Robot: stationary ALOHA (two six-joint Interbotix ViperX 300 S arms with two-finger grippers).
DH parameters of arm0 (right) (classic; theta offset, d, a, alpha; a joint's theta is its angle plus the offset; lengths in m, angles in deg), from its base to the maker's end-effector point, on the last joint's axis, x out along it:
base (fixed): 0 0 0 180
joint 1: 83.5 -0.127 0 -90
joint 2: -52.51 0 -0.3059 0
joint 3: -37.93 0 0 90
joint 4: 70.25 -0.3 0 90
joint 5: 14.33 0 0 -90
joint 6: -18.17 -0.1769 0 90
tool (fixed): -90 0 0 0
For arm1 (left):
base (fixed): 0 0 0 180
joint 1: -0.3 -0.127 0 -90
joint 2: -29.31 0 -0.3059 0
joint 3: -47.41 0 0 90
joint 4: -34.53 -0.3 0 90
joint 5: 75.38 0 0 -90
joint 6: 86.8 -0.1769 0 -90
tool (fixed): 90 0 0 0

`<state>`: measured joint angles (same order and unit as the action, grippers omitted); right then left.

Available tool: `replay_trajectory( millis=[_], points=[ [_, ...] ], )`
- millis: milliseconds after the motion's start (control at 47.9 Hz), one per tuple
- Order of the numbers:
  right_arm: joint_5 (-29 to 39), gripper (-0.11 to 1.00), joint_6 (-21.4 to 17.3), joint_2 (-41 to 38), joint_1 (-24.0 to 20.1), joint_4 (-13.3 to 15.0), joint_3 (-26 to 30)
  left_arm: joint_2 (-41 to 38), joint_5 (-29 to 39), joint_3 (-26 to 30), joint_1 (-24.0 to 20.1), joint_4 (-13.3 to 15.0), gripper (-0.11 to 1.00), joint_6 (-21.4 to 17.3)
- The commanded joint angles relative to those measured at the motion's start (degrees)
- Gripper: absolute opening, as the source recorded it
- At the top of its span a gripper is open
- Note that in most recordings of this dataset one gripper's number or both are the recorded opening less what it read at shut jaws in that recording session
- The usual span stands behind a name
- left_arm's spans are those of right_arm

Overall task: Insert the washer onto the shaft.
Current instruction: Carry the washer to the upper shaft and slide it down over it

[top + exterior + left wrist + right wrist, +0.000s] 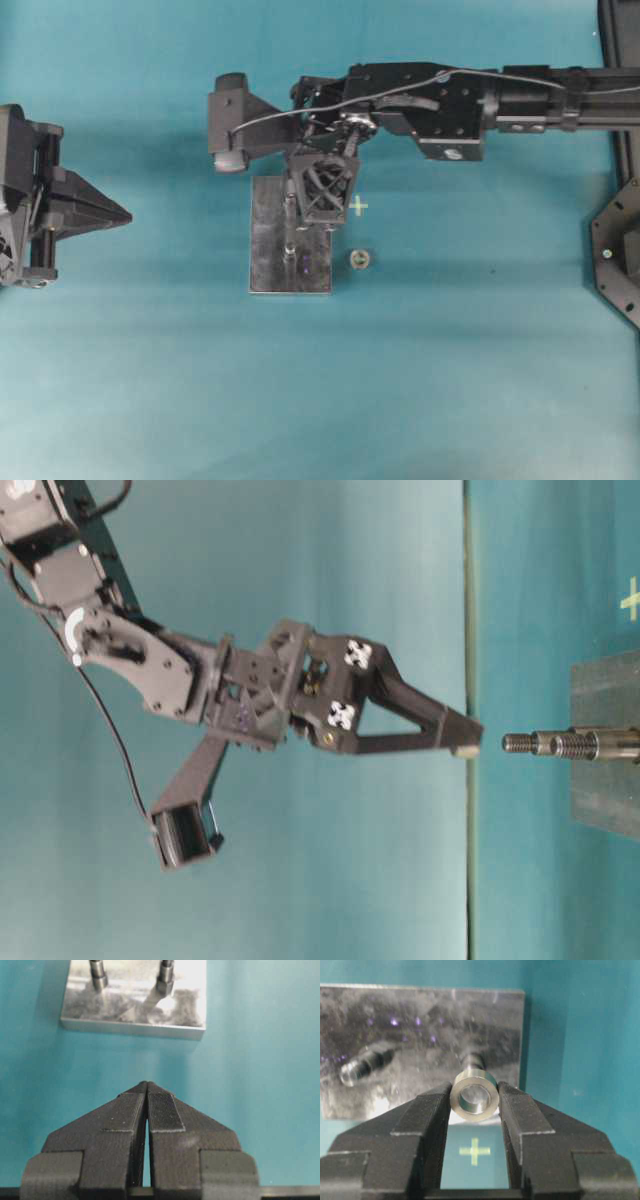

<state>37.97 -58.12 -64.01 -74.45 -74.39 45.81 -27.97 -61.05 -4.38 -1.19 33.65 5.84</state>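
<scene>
Washer (474, 1095) clamped between right gripper (474, 1102) jaws at their tips, directly above one shaft (471, 1061) on the plate (420, 1035). Left gripper (146, 1110) jaws closed, empty.

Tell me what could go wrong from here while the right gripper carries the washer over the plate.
1. The washer is pinched only at its rim by the right gripper; it could slip or tilt.
2. Two shafts stand close together on the plate, and the bore looks snug, so a small misalignment may jam it on the threaded tip.
3. A second ring lies beside the plate and could be knocked.
</scene>
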Motion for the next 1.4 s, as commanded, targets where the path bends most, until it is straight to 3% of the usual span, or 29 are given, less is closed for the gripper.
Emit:
replay_trajectory(
  millis=[0, 940, 982, 1170, 1379],
  points=[
    [0.09, 0.33, 0.62, 0.62, -0.18, 0.09, 2.11, -0.18, -0.53, 0.7, 0.09, -0.09, 0.0, 0.09],
    [2.2, 0.34, -0.18, -2.9, 0.09, 0.09, 3.34, -1.14, -2.81, 0.09, 0.09, -0.09, 0.0, 0.18],
    [2.46, 0.4, -0.26, -2.99, 0.09, 0.09, 3.34, -1.14, -2.9, 0.09, 0.09, -0.09, 0.0, 0.18],
    [2.11, 0.91, -0.18, -3.25, 0.0, 0.09, 3.43, -1.49, -2.9, 0.35, 0.18, 0.0, 0.0, 0.26],
    [2.11, 0.89, 0.09, -3.96, -0.09, -0.79, 3.16, -1.67, -2.9, 0.26, 0.53, -0.09, 0.0, 0.26]
  ],
)
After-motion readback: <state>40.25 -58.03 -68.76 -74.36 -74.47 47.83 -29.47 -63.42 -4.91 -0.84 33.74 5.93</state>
